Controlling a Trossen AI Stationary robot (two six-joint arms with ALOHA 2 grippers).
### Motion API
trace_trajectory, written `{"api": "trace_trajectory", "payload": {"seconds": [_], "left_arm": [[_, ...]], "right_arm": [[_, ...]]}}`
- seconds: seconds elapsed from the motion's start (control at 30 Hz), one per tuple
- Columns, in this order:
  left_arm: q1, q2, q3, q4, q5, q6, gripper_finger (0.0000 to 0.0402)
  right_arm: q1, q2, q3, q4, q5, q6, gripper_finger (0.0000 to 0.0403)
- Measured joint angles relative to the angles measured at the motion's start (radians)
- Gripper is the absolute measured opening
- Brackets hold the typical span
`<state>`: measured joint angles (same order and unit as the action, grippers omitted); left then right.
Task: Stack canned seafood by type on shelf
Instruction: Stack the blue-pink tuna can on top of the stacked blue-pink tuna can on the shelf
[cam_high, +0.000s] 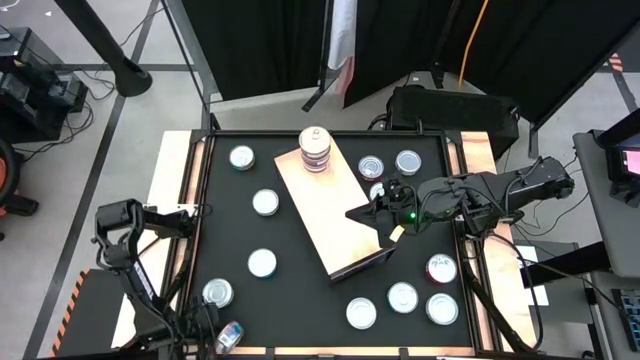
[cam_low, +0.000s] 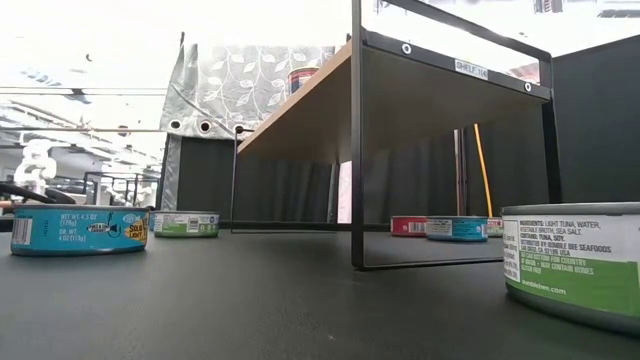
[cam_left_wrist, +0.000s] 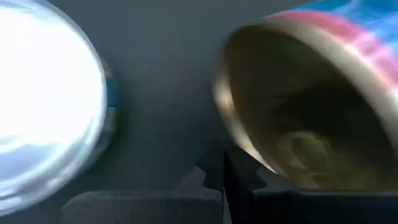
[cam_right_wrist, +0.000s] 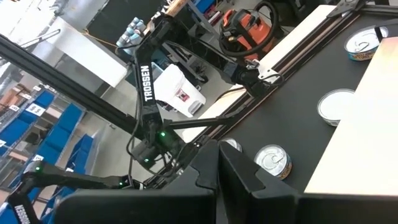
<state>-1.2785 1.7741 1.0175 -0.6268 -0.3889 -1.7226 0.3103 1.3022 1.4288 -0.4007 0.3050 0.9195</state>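
Observation:
The shelf (cam_high: 335, 215) is a pale wood board on a black frame, standing aslant mid-table, with a stack of tins (cam_high: 315, 150) at its far end. Several more tins lie flat on the black table, such as one (cam_high: 262, 263) left of the shelf. At the near left corner my left gripper (cam_left_wrist: 224, 177) is shut beside a tilted tin with a blue and pink label (cam_high: 228, 336). My right gripper (cam_high: 352, 214) hovers shut above the shelf's right part, touching nothing. My left gripper comes down steeply from above, with its shut fingers (cam_left_wrist: 214, 171) against the lower rim (cam_left_wrist: 249, 163) of the tilted tin. The tin leans with its hollow underside toward the wrist. Whether the rim is pinched or only pushed, I cannot tell.
A flat tin with a bright top (cam_left_wrist: 43, 118) lies close beside the left gripper. Several tins (cam_high: 402, 297) sit near the front right and three (cam_high: 407, 161) at the far right. The table's raised edge (cam_high: 195, 200) runs along the left side.

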Motion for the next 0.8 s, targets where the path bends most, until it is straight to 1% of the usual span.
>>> {"api": "trace_trajectory", "payload": {"seconds": [0.13, 0.2, 0.3, 0.37, 0.43, 0.5, 0.53, 0.6, 0.63, 0.7, 0.8], "left_arm": [[0.002, -0.004, 0.004, 0.016, 0.010, -0.014, 0.0000], [0.003, -0.006, 0.004, -0.013, 0.056, -0.072, 0.0000], [0.002, -0.052, 0.004, -0.077, 0.165, -0.187, 0.0000], [-0.001, -0.105, 0.007, -0.115, 0.185, -0.234, 0.0000], [-0.003, -0.172, 0.033, -0.185, 0.165, -0.282, 0.0000], [-0.009, -0.237, 0.057, -0.239, 0.070, -0.352, 0.0001], [-0.014, -0.264, 0.068, -0.237, 0.018, -0.384, 0.0005], [-0.016, -0.299, 0.096, -0.206, -0.059, -0.379, 0.0028], [-0.010, -0.314, 0.110, -0.194, -0.065, -0.362, 0.0045], [0.007, -0.321, 0.142, -0.187, -0.040, -0.338, 0.0093], [0.021, -0.306, 0.185, -0.188, 0.006, -0.306, 0.0184]], "right_arm": [[0.000, 0.000, 0.000, -0.002, -0.007, 0.000, 0.0004], [0.000, 0.000, 0.000, -0.002, -0.021, 0.000, 0.0004], [0.000, 0.000, 0.000, -0.002, -0.023, 0.001, 0.0004], [0.000, 0.000, 0.000, -0.002, -0.023, 0.001, 0.0004], [-0.001, 0.000, 0.000, -0.002, -0.023, 0.001, 0.0004], [-0.003, 0.000, 0.000, -0.002, -0.021, 0.002, 0.0004], [-0.004, 0.000, 0.000, -0.002, -0.021, 0.001, 0.0004], [-0.006, 0.000, 0.000, -0.005, -0.018, 0.001, 0.0004], [-0.009, 0.000, 0.000, -0.007, -0.018, 0.001, 0.0004], [-0.008, 0.000, 0.000, -0.013, -0.018, 0.003, 0.0004], [-0.008, 0.000, 0.000, -0.013, -0.018, 0.003, 0.0004]]}}
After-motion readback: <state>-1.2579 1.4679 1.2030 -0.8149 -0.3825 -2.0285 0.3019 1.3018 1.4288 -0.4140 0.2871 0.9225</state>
